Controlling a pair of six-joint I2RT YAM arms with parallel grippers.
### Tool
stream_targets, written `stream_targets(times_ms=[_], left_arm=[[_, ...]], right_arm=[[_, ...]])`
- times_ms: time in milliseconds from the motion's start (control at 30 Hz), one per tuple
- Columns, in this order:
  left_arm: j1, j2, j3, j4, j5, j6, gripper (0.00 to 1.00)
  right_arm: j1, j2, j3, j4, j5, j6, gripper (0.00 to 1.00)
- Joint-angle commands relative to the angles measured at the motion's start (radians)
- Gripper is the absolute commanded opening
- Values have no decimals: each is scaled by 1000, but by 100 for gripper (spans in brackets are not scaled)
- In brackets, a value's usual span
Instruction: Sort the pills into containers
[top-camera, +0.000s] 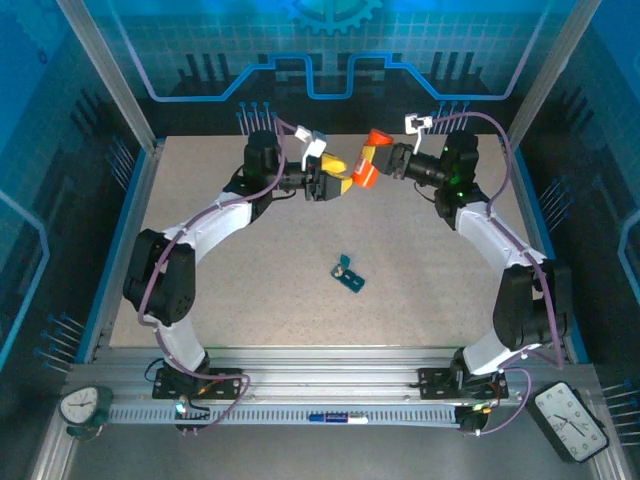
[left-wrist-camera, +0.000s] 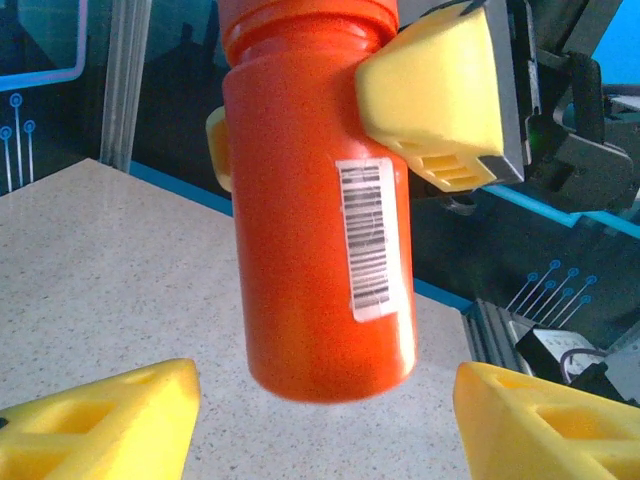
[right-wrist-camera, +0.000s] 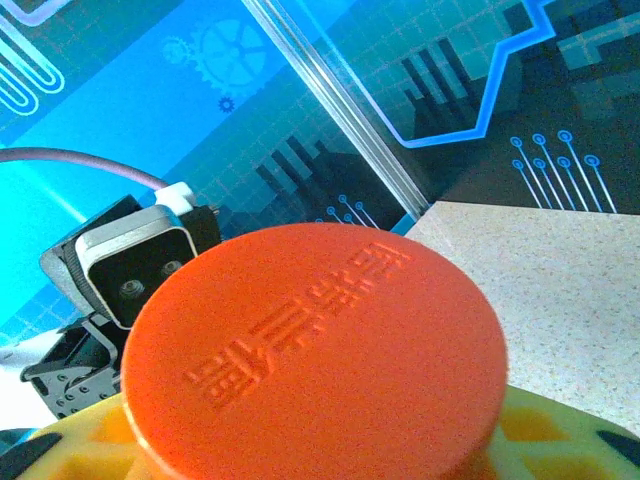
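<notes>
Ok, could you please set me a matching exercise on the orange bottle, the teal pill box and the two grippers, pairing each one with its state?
Things:
1. orange pill bottle
2. teal pill box
3. left gripper
4. right gripper

States:
A. open, fingers apart from the bottle's base
B. lying on the table
C. held up off the table
D. shut on the bottle near its cap

Pairs: 1-C, 2-B, 3-A, 4-D.
</notes>
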Motion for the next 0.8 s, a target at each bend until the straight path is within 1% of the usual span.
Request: stream_targets(times_ms=[0, 500, 767], left_arm=[[-24, 13, 51, 42, 61, -19, 69], [-57, 30, 75, 46, 71, -31, 71], [-58, 43, 84, 70, 65, -44, 69]], right_arm=[[17, -15, 46, -6, -21, -26, 25], [53, -6, 68, -18, -31, -29, 25], [64, -11, 65, -35, -25, -41, 24]])
